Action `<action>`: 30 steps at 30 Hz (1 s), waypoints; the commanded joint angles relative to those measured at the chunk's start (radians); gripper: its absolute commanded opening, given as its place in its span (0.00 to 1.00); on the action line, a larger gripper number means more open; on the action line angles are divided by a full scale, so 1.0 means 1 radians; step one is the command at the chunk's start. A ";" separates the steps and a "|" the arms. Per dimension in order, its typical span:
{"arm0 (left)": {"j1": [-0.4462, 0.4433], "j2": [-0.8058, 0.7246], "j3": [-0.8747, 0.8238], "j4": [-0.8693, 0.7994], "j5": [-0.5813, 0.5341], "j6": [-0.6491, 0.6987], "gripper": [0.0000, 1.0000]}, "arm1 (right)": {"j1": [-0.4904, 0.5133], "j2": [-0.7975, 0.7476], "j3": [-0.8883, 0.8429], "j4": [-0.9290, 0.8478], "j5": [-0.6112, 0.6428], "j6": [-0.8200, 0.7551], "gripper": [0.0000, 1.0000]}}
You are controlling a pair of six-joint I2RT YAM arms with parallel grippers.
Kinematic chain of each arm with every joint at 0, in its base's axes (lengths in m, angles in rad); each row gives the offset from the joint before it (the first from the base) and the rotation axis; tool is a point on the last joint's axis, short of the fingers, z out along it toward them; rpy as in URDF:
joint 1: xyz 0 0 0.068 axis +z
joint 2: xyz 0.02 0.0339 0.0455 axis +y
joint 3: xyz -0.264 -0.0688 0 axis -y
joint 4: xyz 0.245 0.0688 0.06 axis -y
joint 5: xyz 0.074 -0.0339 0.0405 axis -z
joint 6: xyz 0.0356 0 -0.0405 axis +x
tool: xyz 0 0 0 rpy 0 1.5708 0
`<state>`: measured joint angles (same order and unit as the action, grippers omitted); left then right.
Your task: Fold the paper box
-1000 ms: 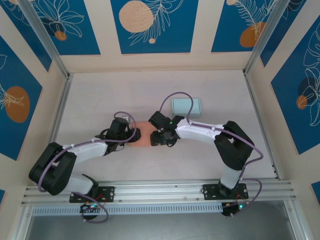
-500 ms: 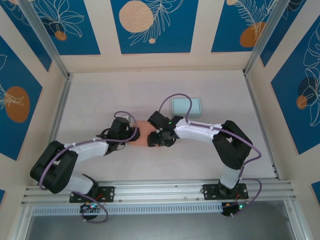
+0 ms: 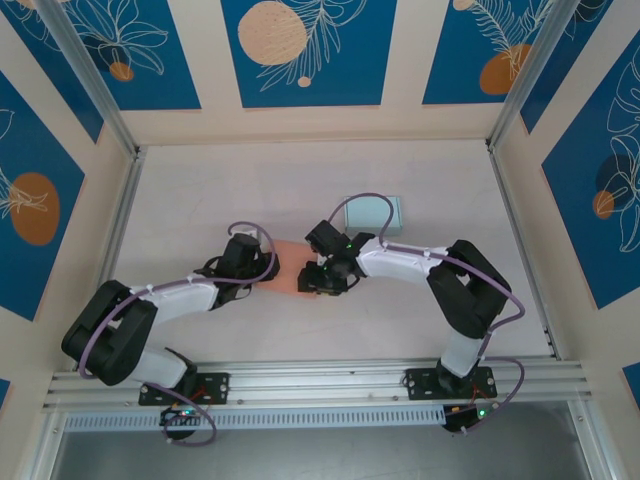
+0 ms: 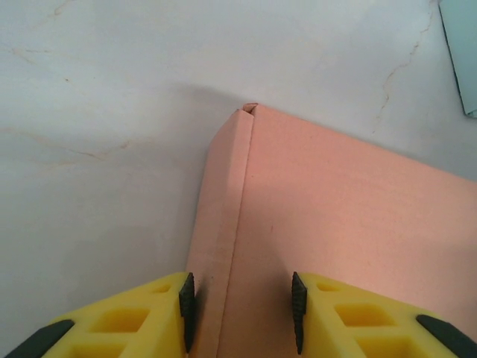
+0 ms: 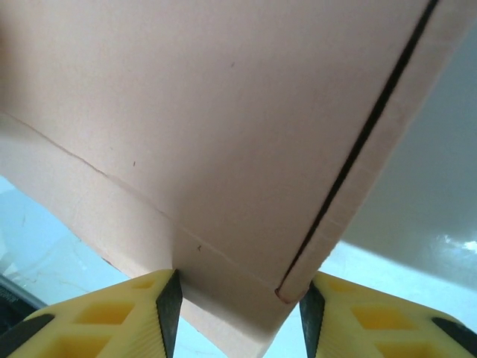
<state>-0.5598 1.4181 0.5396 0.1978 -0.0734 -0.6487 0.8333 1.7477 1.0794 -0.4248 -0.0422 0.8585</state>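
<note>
Where both arms meet at centre frame in the top view, the pink paper box (image 3: 288, 268) lies on the pale surface (image 3: 200, 190). One corner is clamped in the right tool (image 5: 238, 317), both pads against cardboard. A folded side edge runs between the fingers of the left tool (image 4: 240, 312); gripping or not, cannot tell. A small pale teal box (image 3: 386, 212) sits just to the upper right.

A pale table (image 3: 190, 190) with thin cracks lies under the left tool (image 3: 274, 268) and the right tool (image 3: 308, 280). Far past both tools stands a cream wall (image 3: 410, 60) with blue panels (image 3: 305, 60), orange circles (image 3: 272, 32) and white leaves (image 3: 345, 25). Side walls look the same. A silver rail (image 3: 320, 378) runs by the arm bases.
</note>
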 commanded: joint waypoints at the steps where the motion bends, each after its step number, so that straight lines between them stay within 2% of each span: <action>1: -0.026 0.027 0.016 -0.055 -0.005 -0.003 0.39 | 0.002 -0.048 -0.011 0.056 -0.083 0.023 0.48; 12: -0.030 0.037 0.024 -0.049 -0.012 -0.004 0.38 | 0.017 -0.059 -0.007 0.069 -0.075 0.046 0.48; 17: -0.034 0.042 0.024 -0.045 -0.017 -0.004 0.38 | 0.030 -0.044 0.003 0.062 -0.049 0.052 0.52; 23: -0.036 0.045 0.028 -0.049 -0.019 0.000 0.39 | 0.035 -0.025 -0.004 0.103 -0.078 0.063 0.46; 30: -0.036 0.042 0.027 -0.052 -0.028 0.002 0.38 | 0.046 -0.024 0.035 -0.009 0.031 0.044 0.51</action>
<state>-0.5720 1.4376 0.5591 0.1951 -0.1097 -0.6479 0.8623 1.7260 1.0733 -0.4152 -0.0322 0.9123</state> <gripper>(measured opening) 0.385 0.508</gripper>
